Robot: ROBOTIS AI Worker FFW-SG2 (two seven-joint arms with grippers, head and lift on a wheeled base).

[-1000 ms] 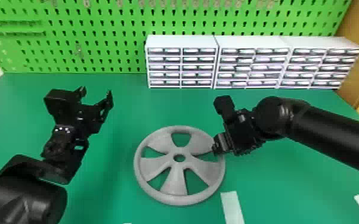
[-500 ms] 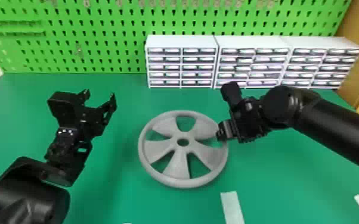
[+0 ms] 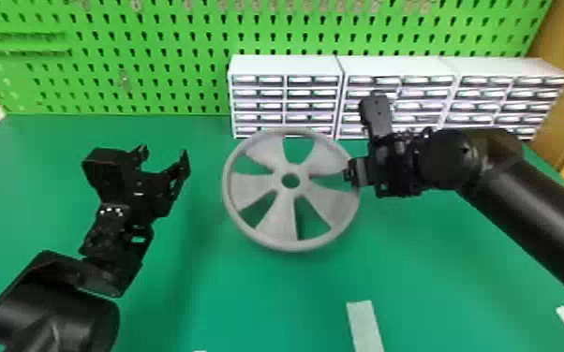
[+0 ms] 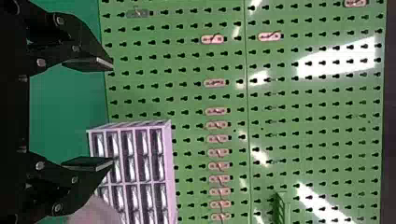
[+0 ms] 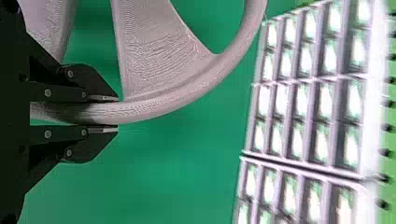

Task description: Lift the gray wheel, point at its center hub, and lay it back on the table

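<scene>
1. As I watch from the head view, my right pincer (image 3: 353, 174) is clenched on the rim of the gray wheel (image 3: 278, 220) at its 3 o'clock, as I see it.
2. Through the right wrist view, I see my right pincer (image 5: 117, 114) with one flat finger on the inner side of the rim and the other on the outer, parted by about the rim's thickness.
3. The wheel looks raised off the green surface (image 3: 229, 290) and tilted, its open face toward my head camera; its center hub (image 3: 290, 170) shows plainly, with neither pincer touching it.
4. My left pincer (image 3: 163, 157) sits well apart from the wheel, around its 9 o'clock. On the left wrist view, I have the left pincer (image 4: 112, 113) spread wide, with nothing between the fingers.
5. Beyond the wheel, from 12 toward 2 o'clock, I see white drawer cabinets (image 3: 314, 105) below a green pegboard (image 3: 154, 47); a pale strip (image 3: 364, 327) lies on the surface at 5 o'clock.
</scene>
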